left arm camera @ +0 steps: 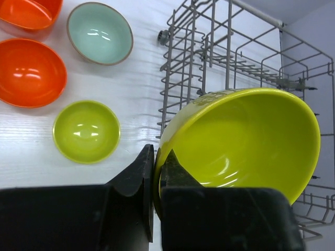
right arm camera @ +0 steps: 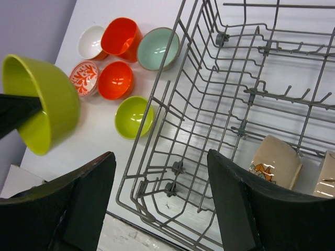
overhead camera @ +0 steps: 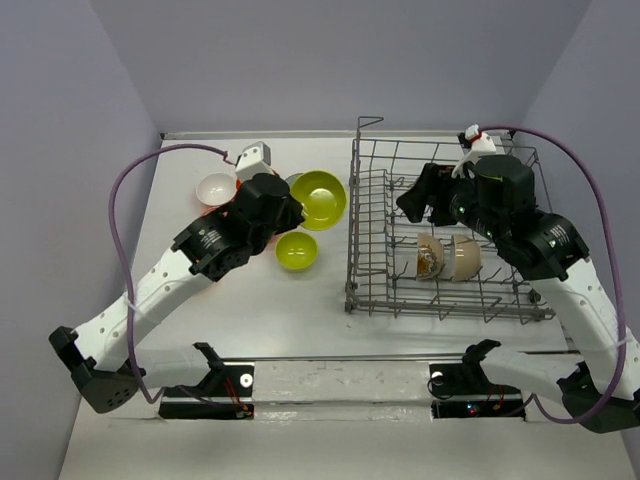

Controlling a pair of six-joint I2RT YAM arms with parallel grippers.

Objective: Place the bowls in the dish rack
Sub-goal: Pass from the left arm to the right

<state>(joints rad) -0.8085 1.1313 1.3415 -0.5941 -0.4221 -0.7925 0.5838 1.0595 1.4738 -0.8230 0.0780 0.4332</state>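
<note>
Left tool [left arm camera: 157, 172] is clenching the rim of the large lime bowl [left arm camera: 246, 141], one finger inside the wall and one outside. The bowl is hanging tilted, clear of the worktop [overhead camera: 300, 300], just left of the dish rack [overhead camera: 350, 240].

Right tool [right arm camera: 161, 178] is hovering over the rack's left half, jaws spread wide, grasping nothing. Two beige bowls [overhead camera: 450, 257] are standing on edge among the tines in the rack's near part.

Farther out, the small lime bowl [right arm camera: 134, 116] is sitting upright on the worktop near the rack's left wall. Beyond it, two orange bowls [right arm camera: 115, 79], a teal-grey bowl [right arm camera: 157, 48], a white bowl [right arm camera: 90, 41] and a red-patterned bowl [right arm camera: 84, 77] are waiting in a cluster.

Step in hand, as judged: carrying the large lime bowl to the rack. The next move is calling for passing it over the left wall to the right tool. The right tool is occupying that space and probably waiting to take the bowl.
</note>
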